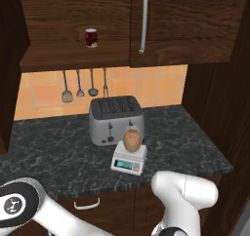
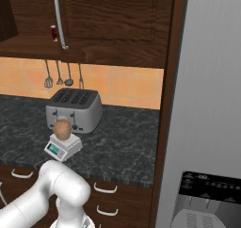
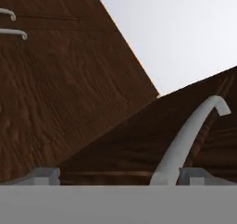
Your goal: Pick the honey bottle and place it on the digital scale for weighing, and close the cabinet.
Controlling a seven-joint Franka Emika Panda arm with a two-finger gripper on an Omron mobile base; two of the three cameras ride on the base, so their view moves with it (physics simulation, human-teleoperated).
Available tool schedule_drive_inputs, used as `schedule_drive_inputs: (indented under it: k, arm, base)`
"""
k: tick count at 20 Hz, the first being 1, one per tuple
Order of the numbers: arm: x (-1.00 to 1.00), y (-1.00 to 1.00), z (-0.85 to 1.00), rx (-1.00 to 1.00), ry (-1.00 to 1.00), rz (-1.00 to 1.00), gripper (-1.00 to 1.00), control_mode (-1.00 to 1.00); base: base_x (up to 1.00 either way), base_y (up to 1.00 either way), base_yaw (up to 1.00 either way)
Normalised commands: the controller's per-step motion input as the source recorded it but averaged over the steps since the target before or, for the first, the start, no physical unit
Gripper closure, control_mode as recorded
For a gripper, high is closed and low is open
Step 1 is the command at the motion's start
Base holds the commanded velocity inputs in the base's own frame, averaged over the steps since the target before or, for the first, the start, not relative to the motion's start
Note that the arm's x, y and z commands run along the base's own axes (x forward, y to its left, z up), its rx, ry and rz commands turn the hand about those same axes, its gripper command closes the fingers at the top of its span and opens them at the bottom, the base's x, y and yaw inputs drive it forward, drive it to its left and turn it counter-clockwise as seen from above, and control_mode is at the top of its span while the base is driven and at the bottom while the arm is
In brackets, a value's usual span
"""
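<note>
The small red jar (image 1: 91, 37) sits on the shelf of the cabinet (image 1: 73, 15), whose left side stands open. Below, the toaster (image 1: 116, 119) stands on the dark counter (image 1: 49, 152). Just in front, the honey bottle (image 1: 132, 140) sits on the scale (image 1: 129, 159). The gripper (image 3: 118, 174) is close to a curved handle (image 3: 190, 133); I cannot tell how wide it is.

Counter (image 1: 58, 147) (marble, seemingly): toaster (image 1: 116, 120), digital scale (image 1: 129, 159).
</note>
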Motion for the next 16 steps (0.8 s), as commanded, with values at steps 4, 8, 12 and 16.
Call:
schedule_drive_inputs:
  k: [4,8,12,16]
  arm:
    - [0.3,-0.43,0.12,0.22,0.02,-0.04,-1.0,-1.0]
    - [0.49,-0.8,0.2,0.21,0.08,-0.09,-1.0,-1.0]
    - [0.62,-0.9,0.17,0.11,0.2,-0.17,-1.0,-1.0]
    - [0.76,-0.79,0.06,0.0,0.32,-0.3,-1.0,-1.0]
  base:
    - [0.0,0.0,0.0]
    - [0.0,0.0,0.0]
    - [0.0,0.0,0.0]
    - [0.0,0.0,0.0]
